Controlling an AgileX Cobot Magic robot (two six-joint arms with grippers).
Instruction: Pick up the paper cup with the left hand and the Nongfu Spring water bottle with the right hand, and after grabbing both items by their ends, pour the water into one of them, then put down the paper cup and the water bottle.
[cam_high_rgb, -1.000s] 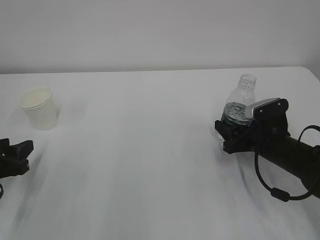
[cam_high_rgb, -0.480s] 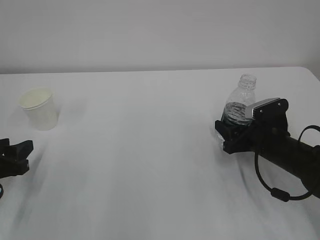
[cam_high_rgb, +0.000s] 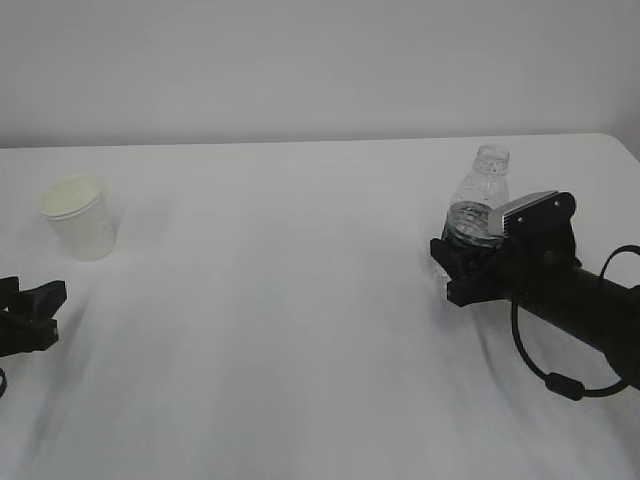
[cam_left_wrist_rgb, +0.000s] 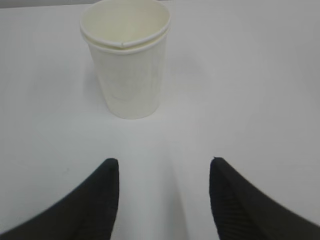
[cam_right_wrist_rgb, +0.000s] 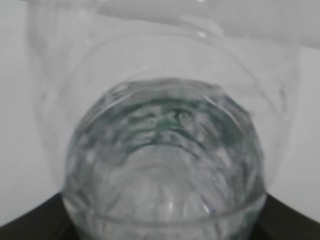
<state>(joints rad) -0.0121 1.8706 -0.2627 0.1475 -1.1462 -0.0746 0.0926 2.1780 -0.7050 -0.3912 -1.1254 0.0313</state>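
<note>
Paper cup (cam_high_rgb: 78, 217) stands upright at the far left of the white table (cam_high_rgb: 280, 300) in my exterior view, well apart from the left hand (cam_high_rgb: 28, 315), which sits low at the left edge with nothing in it. Over on the right I see the Nongfu Spring water bottle (cam_high_rgb: 481, 195) upright, uncapped, its lower body hidden between the black jaws of the right hand (cam_high_rgb: 470, 262); the grey-white block sits just right of the bottle and a cable loops below the arm

From my left wrist view the paper cup (cam_left_wrist_rgb: 126, 57) is ahead of the left hand (cam_left_wrist_rgb: 164, 192) and a little left of centre, rim up; both fingertips (cam_left_wrist_rgb: 102, 197) stand wide apart, and the cup is clear of them, with bare table between

From my right wrist view the bottle (cam_right_wrist_rgb: 165, 165) fills nearly everything, ribbed clear plastic with green showing through, seated down between the dark jaws at the bottom corners. The right hand has its jaws around the bottle's body
</note>
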